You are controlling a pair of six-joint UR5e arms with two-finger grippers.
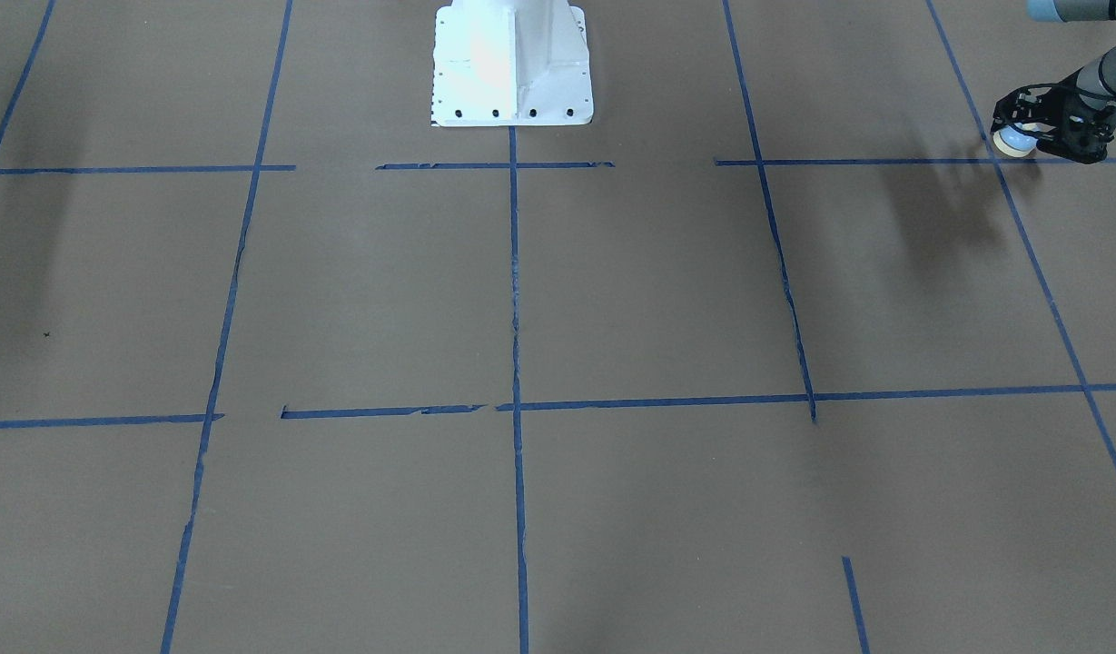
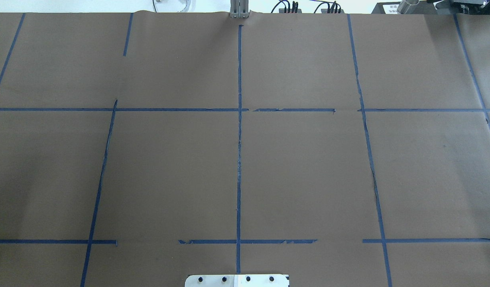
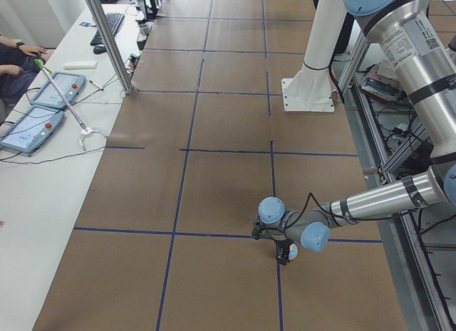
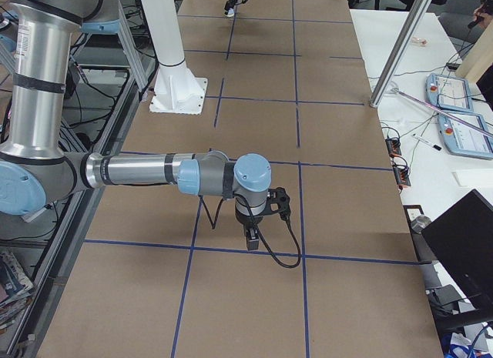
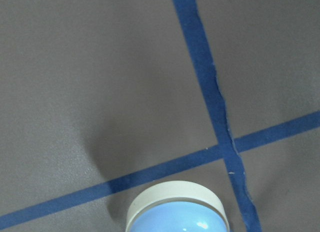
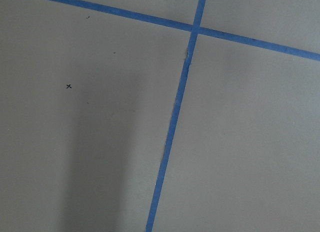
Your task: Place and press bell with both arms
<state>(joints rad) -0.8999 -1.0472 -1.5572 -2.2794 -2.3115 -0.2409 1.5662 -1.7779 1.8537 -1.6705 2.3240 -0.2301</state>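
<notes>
Here, the bell [image 1: 1012,141], a light-blue dome with a cream rim, sits between the left gripper's open fingers beside a crossing of blue tape lines [image 5: 227,144] at the left end of the table [image 1: 612,291]. The right gripper [image 4: 253,233] hangs low over the opposite end; it is empty, but whether it is open or closed cannot be told.

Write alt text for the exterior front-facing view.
The left arm's black open-frame gripper is closing around a light-blue dome bell with cream rim at upper right, over a brown table gridded with blue tape. A white bolted pedestal stands top centre.
</notes>
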